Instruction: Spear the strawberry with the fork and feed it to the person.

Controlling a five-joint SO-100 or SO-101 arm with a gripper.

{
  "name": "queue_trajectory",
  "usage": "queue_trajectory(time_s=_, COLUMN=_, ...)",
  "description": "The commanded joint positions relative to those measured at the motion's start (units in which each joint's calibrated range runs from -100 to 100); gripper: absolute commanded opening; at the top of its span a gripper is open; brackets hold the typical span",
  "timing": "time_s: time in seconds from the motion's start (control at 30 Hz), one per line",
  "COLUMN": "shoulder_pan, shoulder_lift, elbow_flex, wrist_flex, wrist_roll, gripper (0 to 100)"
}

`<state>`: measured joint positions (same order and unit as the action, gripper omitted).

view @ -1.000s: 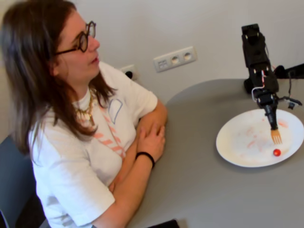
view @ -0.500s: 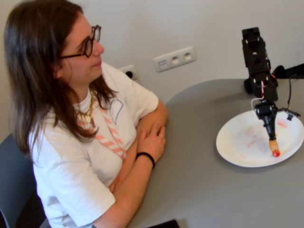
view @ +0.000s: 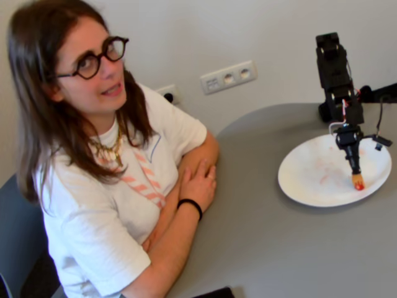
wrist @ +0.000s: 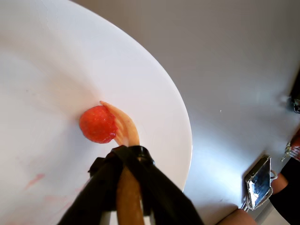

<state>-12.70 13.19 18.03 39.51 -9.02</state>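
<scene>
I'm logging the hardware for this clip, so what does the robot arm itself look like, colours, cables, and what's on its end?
The arm is black and blocky, built of boxy segments, with thin red and white wires at mid-height. It narrows to a thin black stem. No separate fingers are distinguishable; a small orange-tan plastic fork is mounted at the tip, bound with black wrapping.

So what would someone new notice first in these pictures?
Probably the woman at the grey table, on the left of the fixed view, looking up at the camera. Then the black arm over the white plate on the right, its fork touching a red strawberry near the plate's edge.
</scene>
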Motion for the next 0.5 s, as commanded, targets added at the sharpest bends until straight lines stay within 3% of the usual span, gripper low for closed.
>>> queue_trajectory(time_s=0.0, shoulder_pan=0.0, shoulder_lift=1.1, elbow_flex=0.3, wrist_flex=2.1, wrist_roll=-0.1, gripper=1)
queue_trajectory(time_s=0.27, shoulder_pan=-0.8, shoulder_lift=0.7, elbow_flex=-14.5, wrist_flex=-2.0, wrist_roll=0.2, gripper=1)
queue_trajectory(time_s=0.47, shoulder_pan=2.4, shoulder_lift=-21.7, elbow_flex=-20.8, wrist_flex=9.2, wrist_roll=0.5, gripper=1)
